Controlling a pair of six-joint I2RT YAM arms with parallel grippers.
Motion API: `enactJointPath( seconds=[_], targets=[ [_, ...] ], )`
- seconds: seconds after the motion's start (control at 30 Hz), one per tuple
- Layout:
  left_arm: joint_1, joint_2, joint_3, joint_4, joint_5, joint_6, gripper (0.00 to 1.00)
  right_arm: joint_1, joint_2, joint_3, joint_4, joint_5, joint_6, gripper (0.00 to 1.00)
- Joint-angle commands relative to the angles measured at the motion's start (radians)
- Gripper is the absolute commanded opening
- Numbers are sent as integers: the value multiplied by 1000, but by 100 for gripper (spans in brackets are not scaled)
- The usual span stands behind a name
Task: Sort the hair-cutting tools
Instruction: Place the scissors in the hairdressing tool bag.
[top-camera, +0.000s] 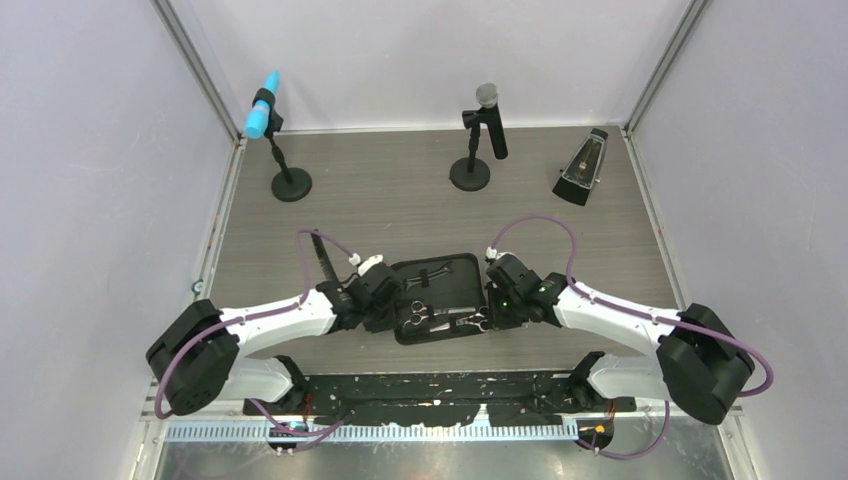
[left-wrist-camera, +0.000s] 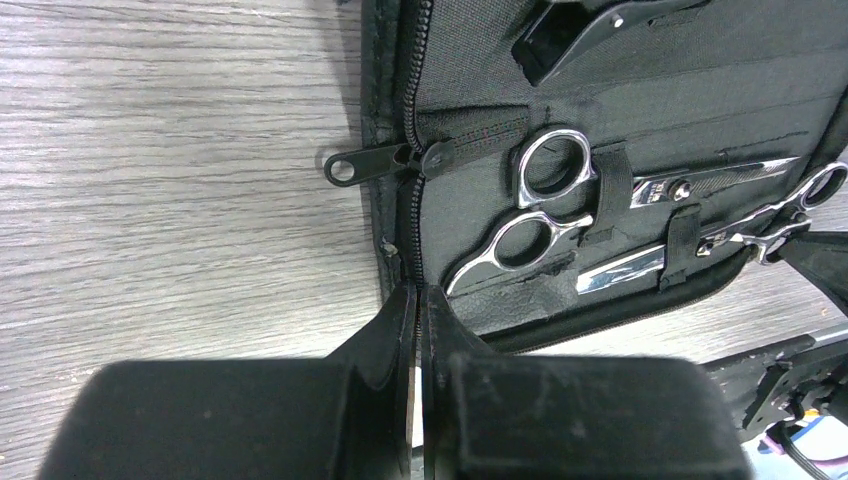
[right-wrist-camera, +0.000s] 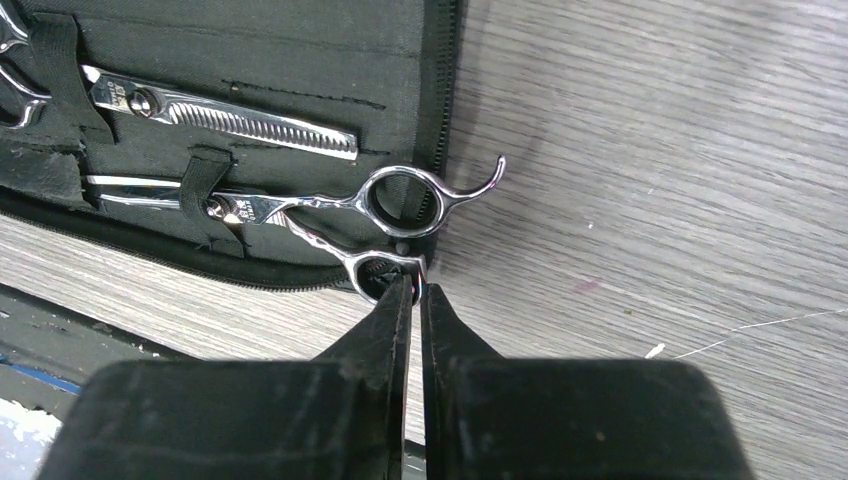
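A black zip case (top-camera: 455, 290) lies open in the middle of the table. Two silver scissors sit under its elastic straps. One pair (left-wrist-camera: 545, 215) has its rings toward the left arm. The other pair (right-wrist-camera: 400, 200) has rings that reach over the case's right edge, below a toothed blade (right-wrist-camera: 230, 120). My left gripper (left-wrist-camera: 417, 292) is shut on the case's zip edge (left-wrist-camera: 412, 235). My right gripper (right-wrist-camera: 413, 285) is shut on the lower finger ring of the scissors (top-camera: 472, 320). A black clip-like piece (left-wrist-camera: 585, 35) lies in the case's upper part.
At the back stand a blue-tipped microphone (top-camera: 265, 115), a grey-headed microphone (top-camera: 487, 120) and a dark metronome (top-camera: 582, 168). A thin black strip (top-camera: 319, 258) lies on the table left of the case. A black mat (top-camera: 440, 395) runs along the near edge.
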Motion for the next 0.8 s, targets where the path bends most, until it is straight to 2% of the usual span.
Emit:
enactJointPath(
  seconds=[0.0,0.33,0.77],
  targets=[
    [-27,14,66,44,6,-1,0,49,32,84,48,1,23,5],
    [-54,26,89,44,-2,-2,0,190,200,231,86,-10,62,5],
    [-54,-3,76,-1,-56,22,0,252,348,383,56,11,-40,5]
  ],
)
